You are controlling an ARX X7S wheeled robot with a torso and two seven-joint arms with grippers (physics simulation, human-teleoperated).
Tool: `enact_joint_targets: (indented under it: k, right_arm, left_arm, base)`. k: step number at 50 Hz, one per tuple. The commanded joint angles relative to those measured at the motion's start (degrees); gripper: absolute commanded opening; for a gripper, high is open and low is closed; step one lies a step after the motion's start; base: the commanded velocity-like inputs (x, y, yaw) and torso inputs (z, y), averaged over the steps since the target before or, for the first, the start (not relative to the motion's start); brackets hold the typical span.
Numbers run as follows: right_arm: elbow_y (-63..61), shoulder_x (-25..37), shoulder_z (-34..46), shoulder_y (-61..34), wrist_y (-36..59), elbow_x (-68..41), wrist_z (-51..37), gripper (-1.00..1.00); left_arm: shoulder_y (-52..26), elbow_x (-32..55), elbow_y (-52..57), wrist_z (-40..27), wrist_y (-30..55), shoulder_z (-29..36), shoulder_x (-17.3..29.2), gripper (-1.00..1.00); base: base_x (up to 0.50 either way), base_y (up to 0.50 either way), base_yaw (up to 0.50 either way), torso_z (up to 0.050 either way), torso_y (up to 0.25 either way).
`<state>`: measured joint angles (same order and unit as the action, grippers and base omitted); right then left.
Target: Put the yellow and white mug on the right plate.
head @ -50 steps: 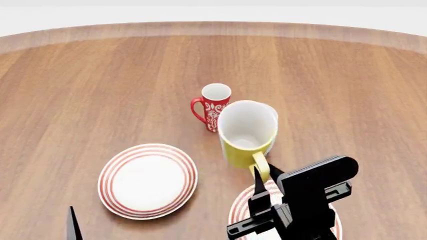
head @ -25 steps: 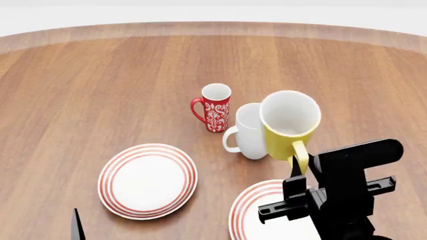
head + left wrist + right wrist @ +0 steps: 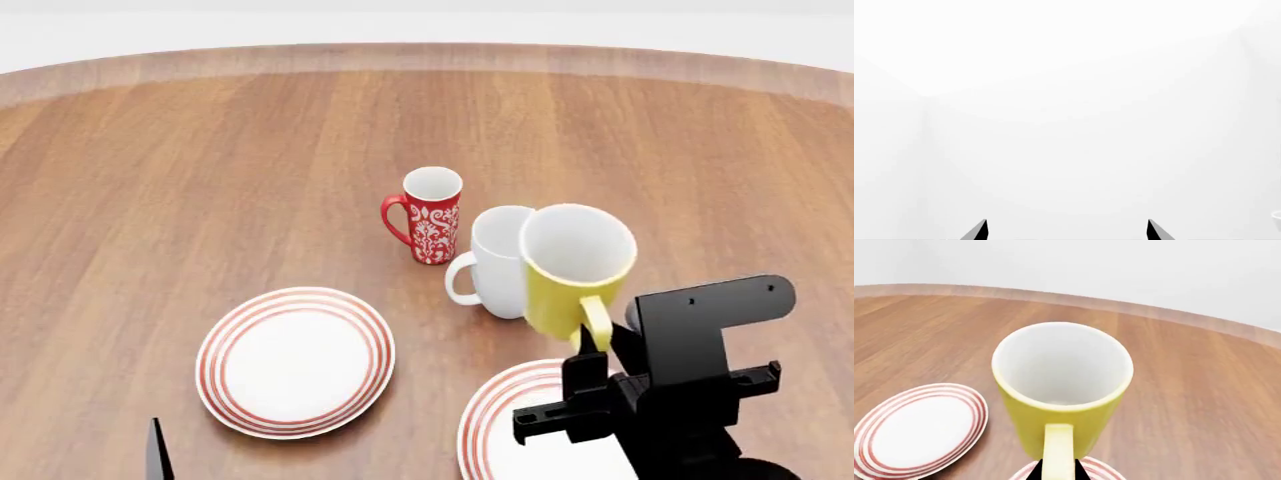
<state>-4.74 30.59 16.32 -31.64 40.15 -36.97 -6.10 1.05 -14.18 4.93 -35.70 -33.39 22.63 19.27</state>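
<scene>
- Fingertip of the left gripper (image 3: 158, 452) pokes up at the bottom left of the head view; in its own wrist view two dark tips stand wide apart against blank white, so it is open and holds nothing
- Left plate (image 3: 295, 361), white with red rings, lies bare on the wooden table (image 3: 200, 170)
- Red mug (image 3: 427, 215) with a white pattern stands upright behind the plates
- White mug (image 3: 494, 263) stands just right of it, handle to the left
- Yellow and white mug (image 3: 575, 272) hangs upright in the air, overlapping the white mug and above the far edge of the right plate (image 3: 501, 420)
- Right gripper (image 3: 590, 345) is closed on the yellow handle (image 3: 1058, 452)
</scene>
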Motion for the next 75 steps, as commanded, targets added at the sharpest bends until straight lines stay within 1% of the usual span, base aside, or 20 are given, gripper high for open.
enact_joint_targets:
  k: [1,7,16,37,55,75]
  right_arm:
    - [1.7,-1.9,-0.7,-0.9,0.9,1.4,1.8,-1.0]
    - [0.7,-0.8,0.5,0.9,1.6,2.2,1.3,-1.0]
    - [3.8,0.1,1.2,-0.3,1.4,3.9,1.3,-1.0]
    - [7.0,-1.6,5.1,-1.3,-0.5,6.3,3.3,-1.0]
    - [11.4,-3.3,6.7,-1.8,-2.8,7.8,4.0,-1.0]
    - [13.2,-3.3,7.8,0.8,-4.2,8.7,4.0,-1.0]
  left_arm:
    - [0.1,-0.3,0.7,1.3,0.7,-1.4,-1.0,1.0]
    - [0.1,-0.1,0.6,1.3,0.8,-1.3,-0.9,1.0]
    - [0.2,-0.2,0.9,1.3,1.0,-1.0,-0.8,1.0]
    - [0.0,-0.3,0.1,0.8,0.5,-0.5,-0.5,1.0]
    - [0.2,-0.4,0.8,0.6,1.0,-0.2,-0.2,1.0]
    - [0.2,-0.1,1.3,0.5,1.6,0.1,0.0,1.0]
  base:
    - [0.0,0.0,0.0,0.0,0.0]
    - [0.0,0.0,0.0,0.0,0.002]
    - [0.0,0.0,0.0,0.0,0.0]
    - [0.0,0.0,0.0,0.0,0.0]
    - [0.0,0.0,0.0,0.0,0.0]
    - [0.0,0.0,0.0,0.0,0.0]
